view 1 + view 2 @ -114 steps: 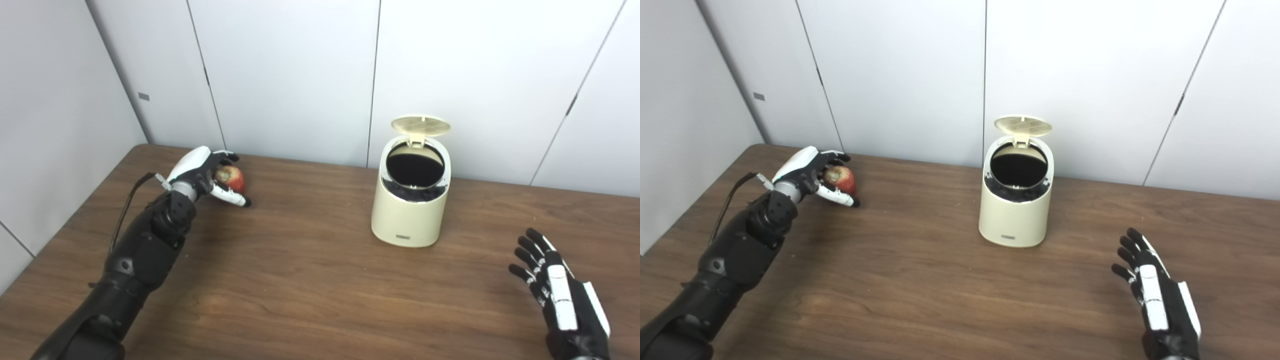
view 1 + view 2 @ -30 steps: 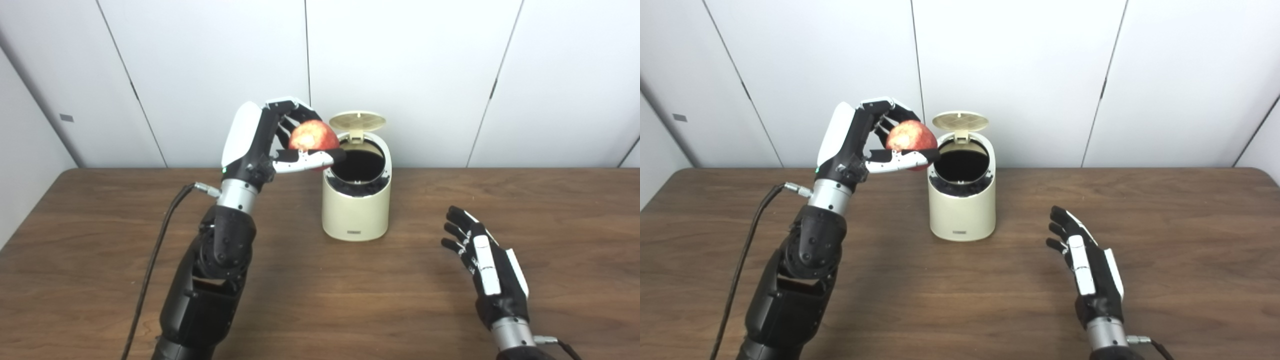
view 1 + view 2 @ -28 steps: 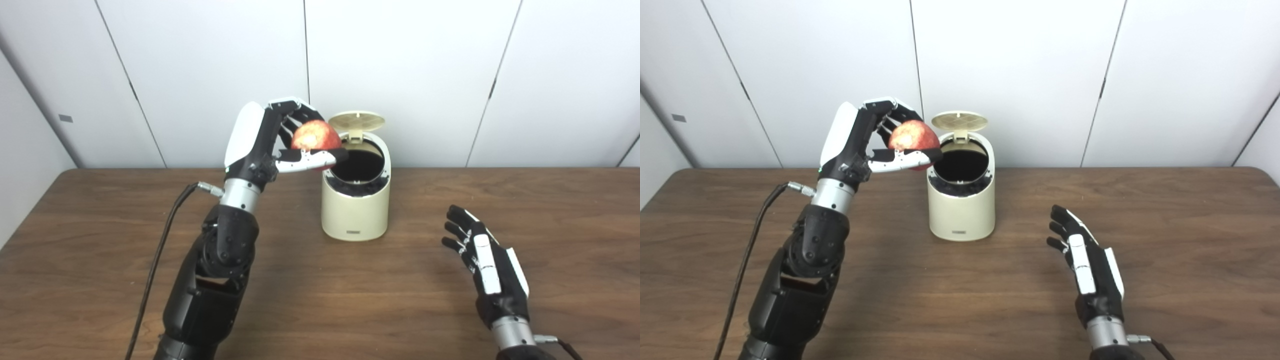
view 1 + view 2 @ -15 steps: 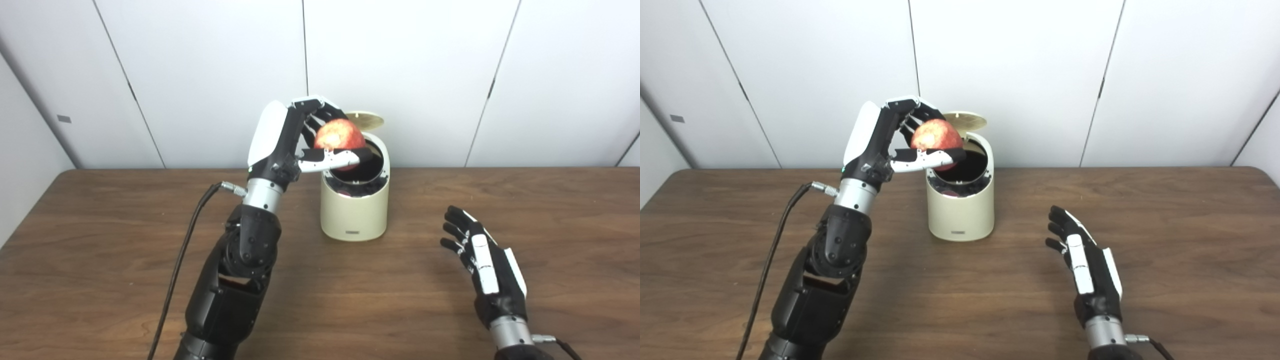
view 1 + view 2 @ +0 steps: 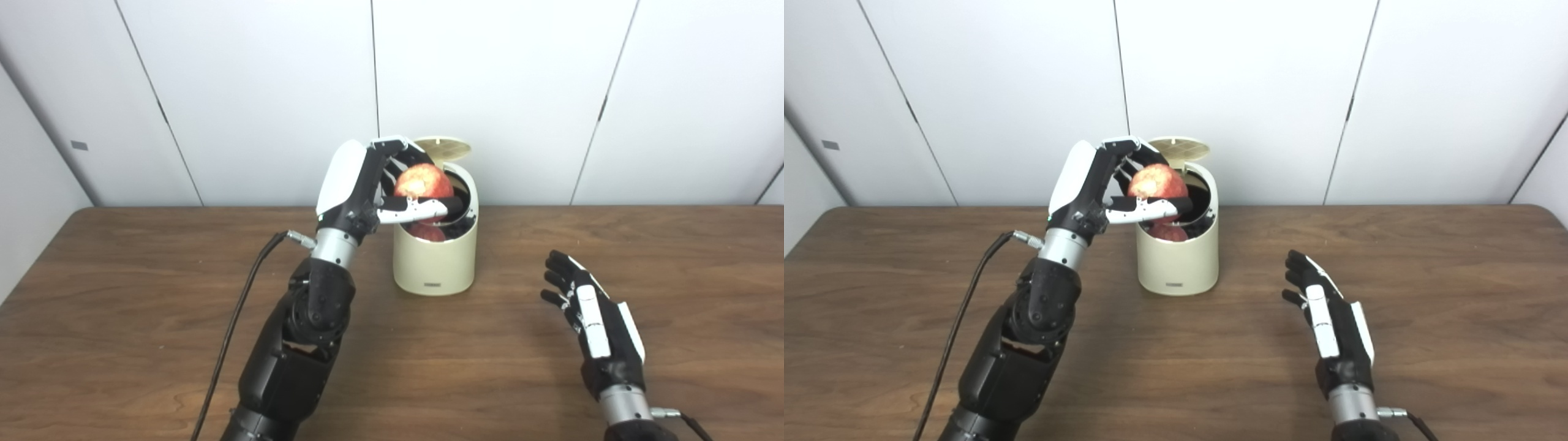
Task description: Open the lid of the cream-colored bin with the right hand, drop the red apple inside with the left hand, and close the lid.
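The cream-colored bin [image 5: 435, 263] stands mid-table with its round lid [image 5: 451, 147] tipped up at the back. My left hand [image 5: 373, 184] is shut on the red apple [image 5: 422, 184] and holds it right over the bin's dark opening, partly covering the rim. A red reflection of the apple shows on the inner rim below it. My right hand [image 5: 591, 318] hovers open above the table, to the right of the bin and nearer to me, fingers spread, holding nothing.
The brown wooden table [image 5: 122, 294] runs wide on both sides of the bin. White wall panels [image 5: 490, 79] close off the back. A black cable [image 5: 236, 306] hangs from my left wrist down toward the front edge.
My left hand has carried the apple rightward and lifted it from the table at the far left to over the opening. The right hand has barely moved. The lid stays up.
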{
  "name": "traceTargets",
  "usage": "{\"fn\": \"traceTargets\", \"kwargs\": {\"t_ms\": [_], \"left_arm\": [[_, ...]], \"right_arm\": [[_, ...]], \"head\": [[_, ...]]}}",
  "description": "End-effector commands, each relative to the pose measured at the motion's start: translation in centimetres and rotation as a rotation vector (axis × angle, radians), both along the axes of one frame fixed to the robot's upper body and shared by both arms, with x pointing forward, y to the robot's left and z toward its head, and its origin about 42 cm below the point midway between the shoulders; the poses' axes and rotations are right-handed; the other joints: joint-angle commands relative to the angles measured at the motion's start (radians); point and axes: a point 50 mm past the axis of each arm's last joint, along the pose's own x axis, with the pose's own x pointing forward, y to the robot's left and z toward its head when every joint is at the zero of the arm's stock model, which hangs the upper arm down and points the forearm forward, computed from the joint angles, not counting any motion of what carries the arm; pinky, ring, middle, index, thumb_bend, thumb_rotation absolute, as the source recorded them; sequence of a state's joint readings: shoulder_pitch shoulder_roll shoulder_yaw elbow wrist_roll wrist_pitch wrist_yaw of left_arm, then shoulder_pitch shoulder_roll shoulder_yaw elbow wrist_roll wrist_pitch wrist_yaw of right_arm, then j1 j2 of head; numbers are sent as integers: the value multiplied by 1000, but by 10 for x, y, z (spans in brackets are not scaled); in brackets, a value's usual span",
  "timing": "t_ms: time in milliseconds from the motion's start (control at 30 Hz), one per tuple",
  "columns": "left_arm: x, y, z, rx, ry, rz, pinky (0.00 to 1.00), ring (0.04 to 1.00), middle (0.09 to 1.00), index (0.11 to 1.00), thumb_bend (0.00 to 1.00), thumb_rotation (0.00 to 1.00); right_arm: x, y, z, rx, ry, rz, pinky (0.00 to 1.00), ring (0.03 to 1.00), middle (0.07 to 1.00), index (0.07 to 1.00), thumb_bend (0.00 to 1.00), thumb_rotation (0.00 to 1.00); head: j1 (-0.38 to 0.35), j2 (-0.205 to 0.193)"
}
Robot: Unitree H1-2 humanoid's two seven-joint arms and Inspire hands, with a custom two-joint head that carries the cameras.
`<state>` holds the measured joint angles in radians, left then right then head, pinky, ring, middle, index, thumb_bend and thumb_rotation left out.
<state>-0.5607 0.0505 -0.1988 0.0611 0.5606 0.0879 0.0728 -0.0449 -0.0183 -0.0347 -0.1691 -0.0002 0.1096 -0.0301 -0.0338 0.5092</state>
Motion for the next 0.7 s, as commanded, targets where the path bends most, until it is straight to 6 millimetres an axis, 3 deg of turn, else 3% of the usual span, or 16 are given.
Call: {"fn": "traceTargets", "kwargs": {"t_ms": [0,367,667], "left_arm": [[8,-7,33,4,-148,-6,327,414,540,493,471,0],[29,-17,23,27,-193,18,359,413,553,491,472,0],[31,-29,23,50,-208,12,408,426,560,485,473,0]], "right_arm": [[5,5,19,5,-83,17,798,872,861,839,516,934],[4,2,17,6,-80,15,797,872,858,845,522,937],[4,1,17,7,-80,14,797,871,852,843,537,940]], "head": [[0,1],[3,3],[6,4]]}}
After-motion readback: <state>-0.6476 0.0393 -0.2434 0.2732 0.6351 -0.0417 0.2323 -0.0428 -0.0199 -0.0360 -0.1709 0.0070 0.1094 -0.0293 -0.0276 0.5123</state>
